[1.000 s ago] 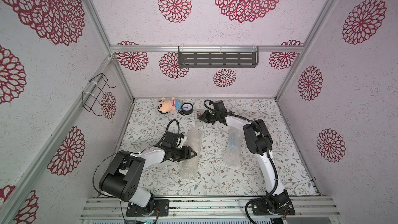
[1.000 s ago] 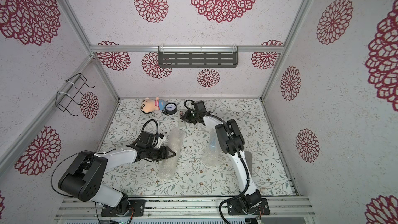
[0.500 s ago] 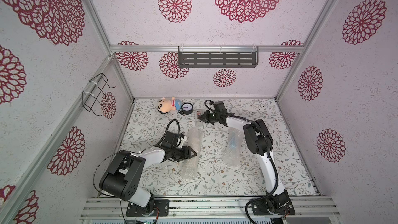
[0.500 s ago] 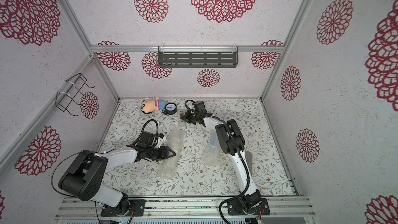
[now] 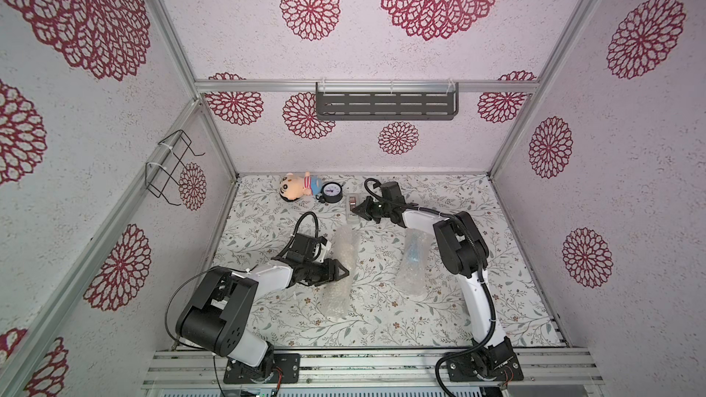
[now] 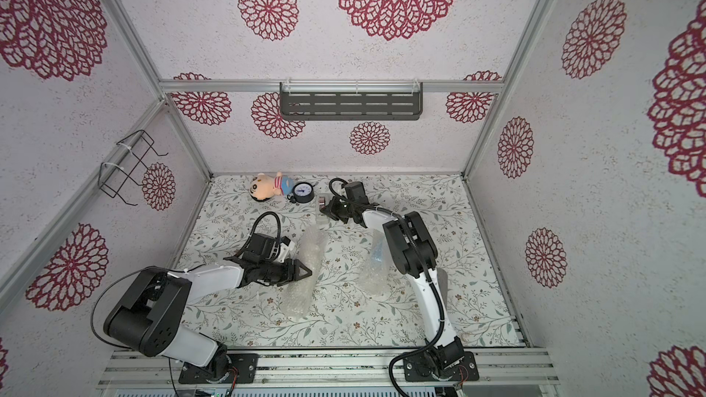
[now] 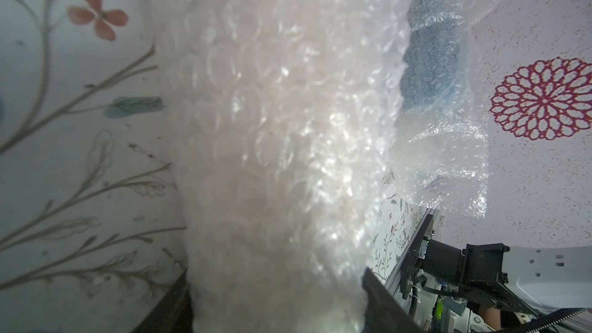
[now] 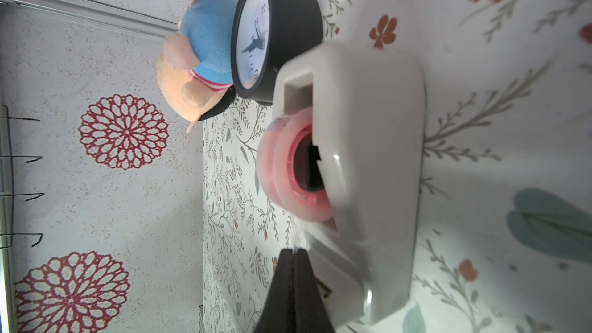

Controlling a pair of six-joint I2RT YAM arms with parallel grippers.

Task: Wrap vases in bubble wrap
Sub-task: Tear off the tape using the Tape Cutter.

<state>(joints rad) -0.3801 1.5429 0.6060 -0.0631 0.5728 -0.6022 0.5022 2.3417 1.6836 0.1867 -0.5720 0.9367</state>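
Tabletop (image 5: 439, 318), walls (image 5: 630, 185) floral; left gripper (image 5: 341, 271) seemingly tight on bubble wrap (image 5: 336, 299), right gripper (image 8: 292, 257) closed.

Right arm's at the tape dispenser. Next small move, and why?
Probably draw the right gripper straight back from the tape dispenser, pulling out a strip. Its jaws are shut right at the dispenser with the tape end seemingly pinched between them, and the left gripper holds the bubble-wrap bundle.

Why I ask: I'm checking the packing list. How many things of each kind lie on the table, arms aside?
bubble-wrap bundles: 2
tape dispenser: 1
clock: 1
plush doll: 1
Total: 5
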